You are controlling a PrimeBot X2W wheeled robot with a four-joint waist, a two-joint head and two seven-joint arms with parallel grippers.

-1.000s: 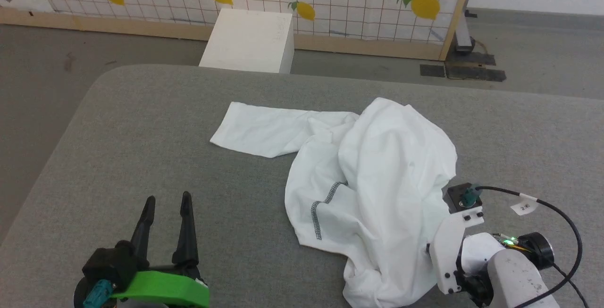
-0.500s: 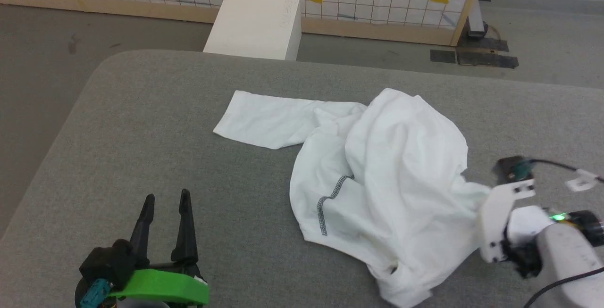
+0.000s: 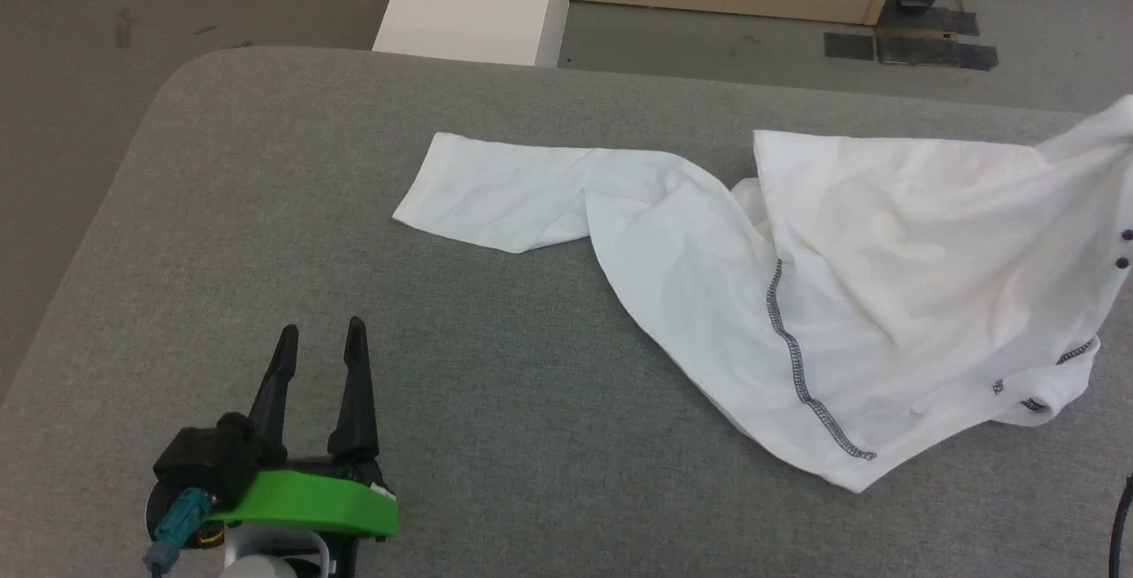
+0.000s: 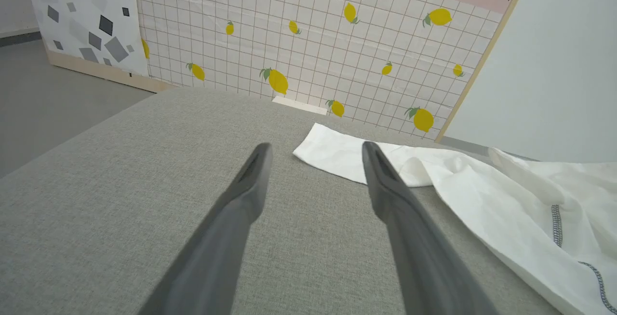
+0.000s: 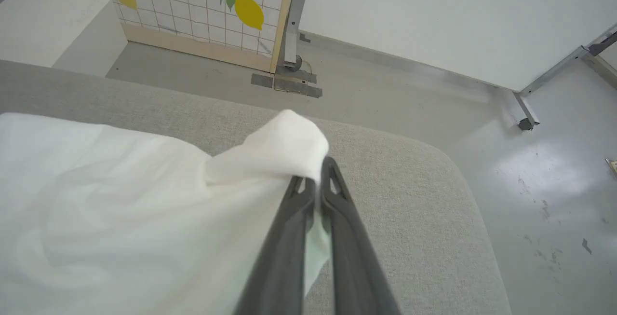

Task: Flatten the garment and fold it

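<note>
So, on the left, the left jaws hang spread wide over the bare desk [image 3: 265, 206], touching nothing. Next comes the shirt [image 3: 850, 295], with its sleeve [image 3: 496, 193] lying flat and its body lifted toward the right. On the right, the right jaws are pressed together, pinching a bit of the shirt. Best to pull slowly and low, so the wrinkles go and the cloth does not slip out.

The right hand [image 5: 317, 176] clamped, pulling the garment [image 3: 885, 259] rightward.
</note>
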